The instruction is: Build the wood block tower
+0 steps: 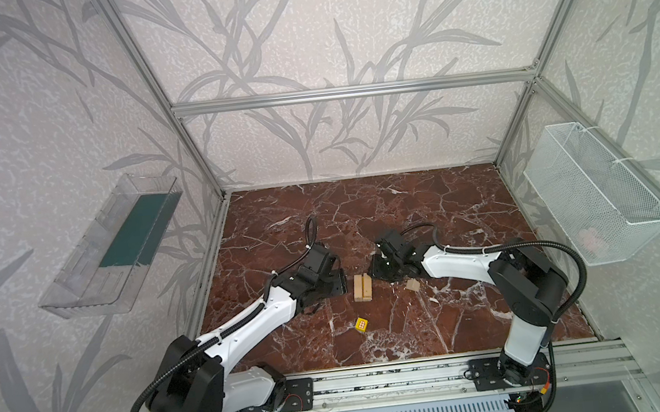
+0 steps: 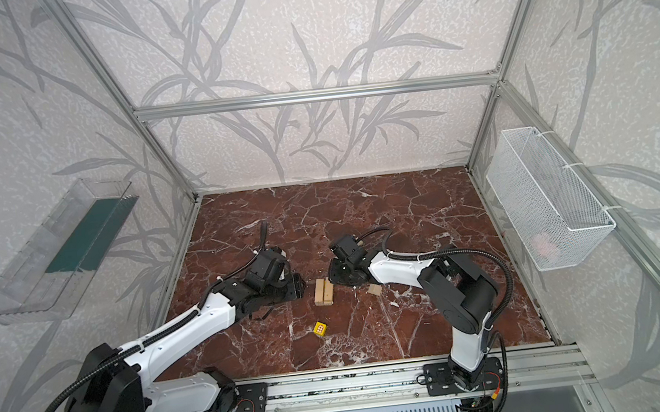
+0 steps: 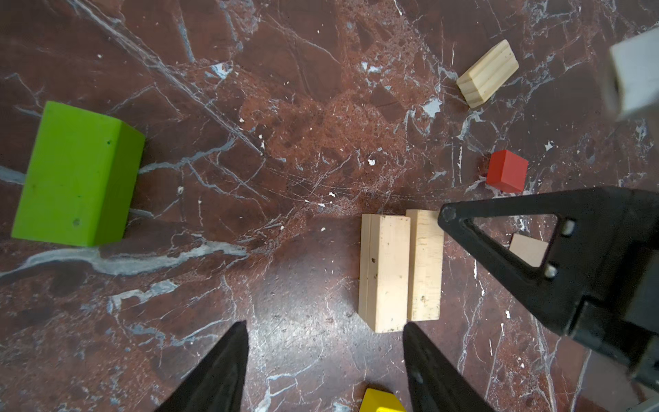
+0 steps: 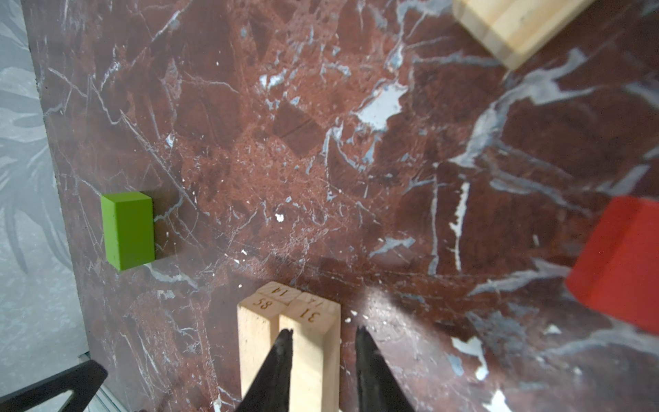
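Observation:
A low stack of pale wood bars lies mid-floor, two pairs laid one on the other. My right gripper straddles the upper bar marked 31; the jaws are narrowly open, and one finger stands a little off the bar's side. My left gripper is open and empty beside the stack. Loose on the floor lie a lime-green bar, a red cube, another pale bar, a yellow cube and a pale wedge.
The floor is dark red marble inside an aluminium frame. A clear plastic tray hangs on the left wall and a white wire basket on the right wall. A metal rail carrying both arm bases runs along the front.

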You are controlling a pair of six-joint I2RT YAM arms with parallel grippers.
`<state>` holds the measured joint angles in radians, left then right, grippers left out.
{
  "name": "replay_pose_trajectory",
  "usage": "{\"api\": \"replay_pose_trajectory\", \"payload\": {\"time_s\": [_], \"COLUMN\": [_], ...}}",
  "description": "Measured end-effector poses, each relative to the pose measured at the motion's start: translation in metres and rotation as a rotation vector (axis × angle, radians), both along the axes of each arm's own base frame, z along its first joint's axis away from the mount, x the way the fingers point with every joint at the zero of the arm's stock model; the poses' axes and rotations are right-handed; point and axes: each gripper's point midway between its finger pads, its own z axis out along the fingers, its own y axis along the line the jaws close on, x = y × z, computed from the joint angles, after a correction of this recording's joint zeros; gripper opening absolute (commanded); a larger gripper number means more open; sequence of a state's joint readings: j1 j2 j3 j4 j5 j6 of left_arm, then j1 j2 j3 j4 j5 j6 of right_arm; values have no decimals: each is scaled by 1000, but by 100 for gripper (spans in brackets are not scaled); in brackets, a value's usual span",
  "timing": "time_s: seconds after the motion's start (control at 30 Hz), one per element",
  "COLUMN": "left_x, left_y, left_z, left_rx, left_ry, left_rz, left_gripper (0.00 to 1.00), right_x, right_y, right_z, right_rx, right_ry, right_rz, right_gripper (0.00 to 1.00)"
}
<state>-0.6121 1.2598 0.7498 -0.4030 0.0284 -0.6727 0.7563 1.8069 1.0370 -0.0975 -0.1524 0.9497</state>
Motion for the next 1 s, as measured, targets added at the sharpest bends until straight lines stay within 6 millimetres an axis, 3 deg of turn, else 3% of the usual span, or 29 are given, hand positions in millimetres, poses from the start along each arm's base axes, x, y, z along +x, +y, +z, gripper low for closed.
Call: {"api": "replay_pose_trajectory", "payload": {"time_s": [0.63, 1.0], "left_x": [0, -1], "left_y": [0, -2], "left_z": [-2, -2], "left_rx": [4, -4], "left_ry": [6, 11], "left_rz": [0, -6], "left_gripper": [67, 67], "right_x": [1, -15], "right_y": [14, 13], "right_z": [5, 6], "right_rx": [75, 81], "right_ry": [-3, 16], "right_rz": [29, 28], "right_gripper": [22, 31]}}
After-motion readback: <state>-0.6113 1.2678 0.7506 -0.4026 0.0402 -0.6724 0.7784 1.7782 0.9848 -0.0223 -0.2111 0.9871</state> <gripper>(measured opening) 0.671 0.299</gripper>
